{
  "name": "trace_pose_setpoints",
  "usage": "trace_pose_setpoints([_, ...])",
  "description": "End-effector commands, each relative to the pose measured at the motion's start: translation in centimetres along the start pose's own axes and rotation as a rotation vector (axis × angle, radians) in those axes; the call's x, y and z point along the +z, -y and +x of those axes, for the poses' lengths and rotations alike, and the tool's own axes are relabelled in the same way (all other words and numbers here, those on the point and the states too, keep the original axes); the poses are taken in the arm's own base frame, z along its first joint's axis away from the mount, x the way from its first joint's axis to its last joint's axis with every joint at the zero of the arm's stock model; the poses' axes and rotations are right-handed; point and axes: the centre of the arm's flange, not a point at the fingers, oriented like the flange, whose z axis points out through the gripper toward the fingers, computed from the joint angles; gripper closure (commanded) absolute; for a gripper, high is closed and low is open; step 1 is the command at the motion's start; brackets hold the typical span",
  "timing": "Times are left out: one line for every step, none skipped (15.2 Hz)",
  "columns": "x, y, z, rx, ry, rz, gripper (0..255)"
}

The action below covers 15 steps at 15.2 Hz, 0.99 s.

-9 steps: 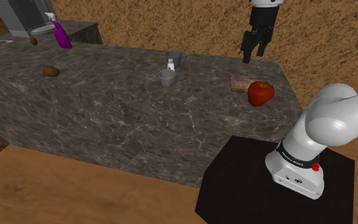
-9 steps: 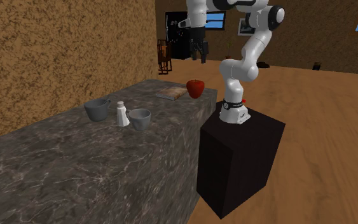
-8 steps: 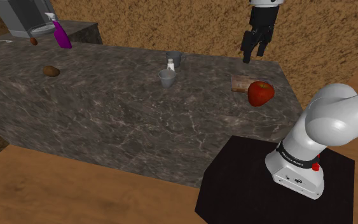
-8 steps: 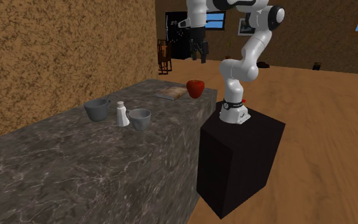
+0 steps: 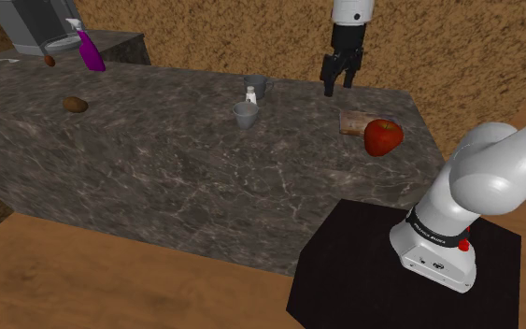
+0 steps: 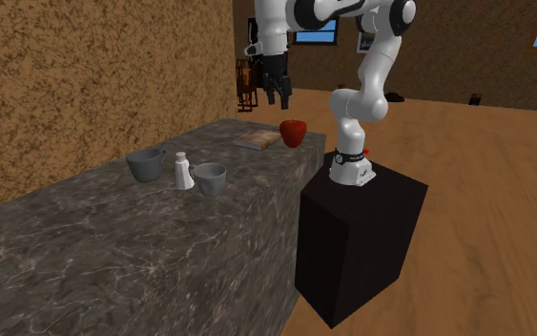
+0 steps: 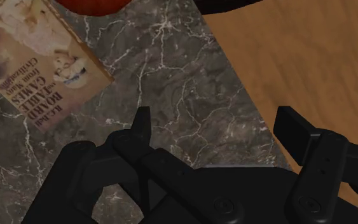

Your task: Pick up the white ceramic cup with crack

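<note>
Two cups stand on the dark marble counter point(image 5: 158, 159) with a small white shaker point(image 5: 250, 94) between them. The pale grey-white cup point(image 5: 245, 113) point(image 6: 210, 178) is nearer the counter's front. The darker grey cup point(image 5: 257, 87) point(image 6: 146, 164) stands by the wall. I cannot make out a crack on either one. My gripper point(image 5: 337, 85) point(image 6: 276, 94) hangs open above the counter's far edge, to the shoulder view's right of the cups and well above them. In the wrist view the gripper point(image 7: 217, 127) is empty, its fingers wide apart over bare marble beside the counter's edge.
A red apple point(image 5: 383, 136) and a flat book point(image 5: 354, 121) point(image 7: 31, 70) lie at the counter's end near the stand point(image 5: 391, 271). Toward the shoulder view's left are a brown potato point(image 5: 76, 105), a purple spray bottle point(image 5: 89, 49) and a grey appliance point(image 5: 32, 23).
The gripper has swung toward the shoulder view's left, from above the book and apple toward the cups. It has stayed open and nothing on the counter has moved.
</note>
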Motion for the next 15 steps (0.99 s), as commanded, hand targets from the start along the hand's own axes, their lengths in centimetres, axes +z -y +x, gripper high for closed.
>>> trace_pose_setpoints([0.6,0.3,2.5,-0.015,-0.005,0.009,0])
trace_pose_setpoints([1.0,0.4,3.7,-0.022,-0.007,0.013,0])
trace_pose_setpoints([1.4,0.5,4.9,-0.029,-0.009,0.017,0])
trace_pose_setpoints([1.8,0.7,6.2,-0.036,-0.011,0.021,0])
trace_pose_setpoints([2.2,0.8,7.4,-0.043,-0.013,0.026,0])
trace_pose_setpoints([2.5,1.0,8.6,-0.050,-0.015,0.030,0])
trace_pose_setpoints([2.9,1.1,9.8,-0.057,-0.017,0.034,0])
trace_pose_setpoints([3.3,1.3,11.0,-0.064,-0.018,0.039,0])
trace_pose_setpoints([3.7,1.5,12.2,-0.071,-0.020,0.043,0])
trace_pose_setpoints([4.1,1.7,13.4,-0.078,-0.022,0.047,0])
trace_pose_setpoints([4.4,1.9,14.7,-0.086,-0.024,0.052,0])
trace_pose_setpoints([4.8,2.1,15.9,-0.093,-0.026,0.056,0])
trace_pose_setpoints([5.2,2.4,17.1,-0.100,-0.028,0.060,0])
trace_pose_setpoints([5.6,2.6,18.3,-0.107,-0.030,0.064,0])
trace_pose_setpoints([5.9,2.9,19.5,-0.114,-0.032,0.069,0])
